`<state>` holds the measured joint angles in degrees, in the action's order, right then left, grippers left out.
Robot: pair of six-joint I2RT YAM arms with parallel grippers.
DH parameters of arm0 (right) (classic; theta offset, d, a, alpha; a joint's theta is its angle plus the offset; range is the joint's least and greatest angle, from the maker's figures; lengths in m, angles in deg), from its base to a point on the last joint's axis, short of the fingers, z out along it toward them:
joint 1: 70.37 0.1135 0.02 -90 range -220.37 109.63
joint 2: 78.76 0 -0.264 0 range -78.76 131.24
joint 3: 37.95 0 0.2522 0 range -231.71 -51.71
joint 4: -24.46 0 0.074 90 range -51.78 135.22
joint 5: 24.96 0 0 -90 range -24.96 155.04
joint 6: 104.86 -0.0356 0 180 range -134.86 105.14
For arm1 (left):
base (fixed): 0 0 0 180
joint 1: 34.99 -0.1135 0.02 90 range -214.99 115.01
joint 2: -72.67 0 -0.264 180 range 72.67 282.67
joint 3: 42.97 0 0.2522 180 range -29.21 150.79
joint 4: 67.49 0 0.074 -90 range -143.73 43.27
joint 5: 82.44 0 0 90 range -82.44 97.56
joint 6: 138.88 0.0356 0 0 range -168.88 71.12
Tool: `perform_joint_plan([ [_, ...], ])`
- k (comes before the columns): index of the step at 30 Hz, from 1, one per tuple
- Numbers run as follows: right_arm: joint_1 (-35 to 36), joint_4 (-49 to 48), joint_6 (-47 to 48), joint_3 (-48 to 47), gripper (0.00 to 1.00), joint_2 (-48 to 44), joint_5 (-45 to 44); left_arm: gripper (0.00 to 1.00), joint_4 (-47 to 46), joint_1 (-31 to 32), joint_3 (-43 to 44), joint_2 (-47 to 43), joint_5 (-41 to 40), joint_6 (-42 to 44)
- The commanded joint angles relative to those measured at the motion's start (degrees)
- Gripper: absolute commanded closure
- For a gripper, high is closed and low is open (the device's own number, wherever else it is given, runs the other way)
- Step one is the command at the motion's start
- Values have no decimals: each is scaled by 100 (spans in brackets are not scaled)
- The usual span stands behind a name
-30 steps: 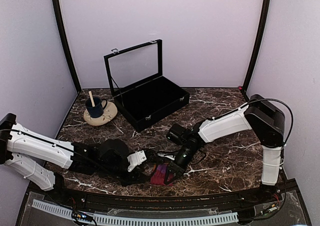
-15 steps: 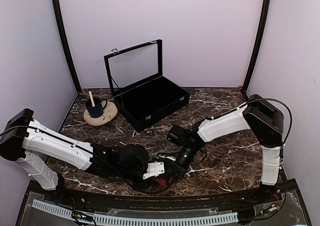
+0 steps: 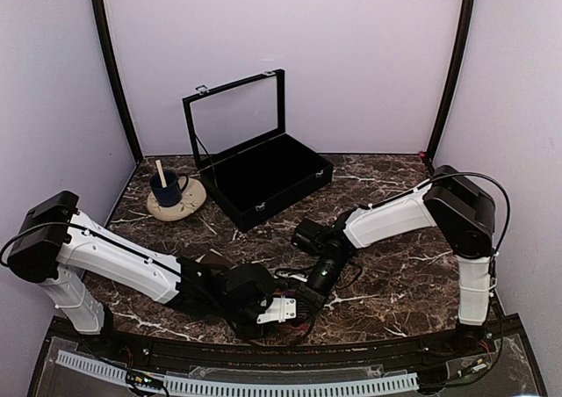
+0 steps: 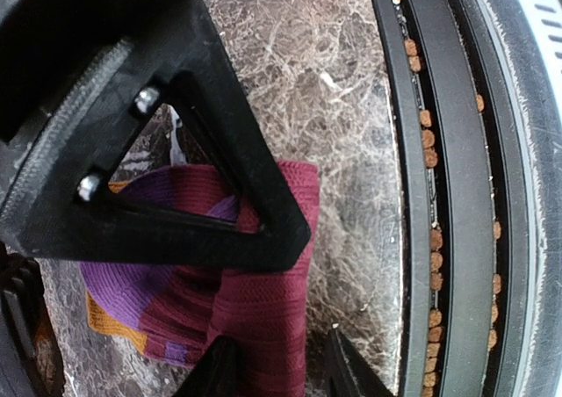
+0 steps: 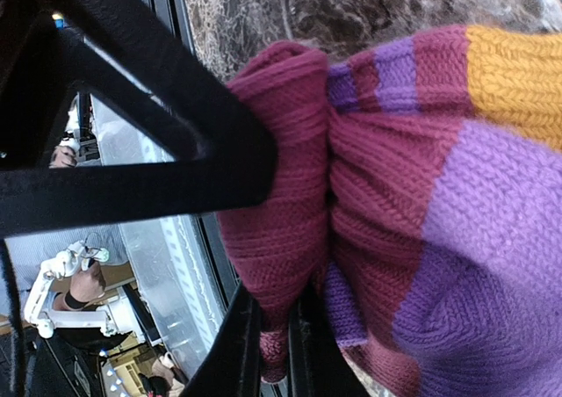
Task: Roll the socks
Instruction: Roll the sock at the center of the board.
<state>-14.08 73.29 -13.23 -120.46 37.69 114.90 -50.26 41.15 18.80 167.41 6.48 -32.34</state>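
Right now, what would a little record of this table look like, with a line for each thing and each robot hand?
sock: magenta with purple and orange stripes, bunched at the near edge of the table
right hand: shut on a fold of the sock
left hand: fingers apart, over the sock
black case: lid open, at the back
cup: dark blue, on a beige saucer, back left
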Motion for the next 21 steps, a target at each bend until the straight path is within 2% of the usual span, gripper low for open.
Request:
perform_joint_plan([
  [1, -22, 285, 85, 7, 100, 269, -344, 63, 157, 33, 120, 96, -307, 174],
  [10, -22, 437, 179, -119, 100, 368, -329, 64, 43, 38, 198, 254, -620, 390],
  [21, -37, 418, 132, -87, 100, 349, -337, 90, 482, 32, 388, 583, -336, 264],
])
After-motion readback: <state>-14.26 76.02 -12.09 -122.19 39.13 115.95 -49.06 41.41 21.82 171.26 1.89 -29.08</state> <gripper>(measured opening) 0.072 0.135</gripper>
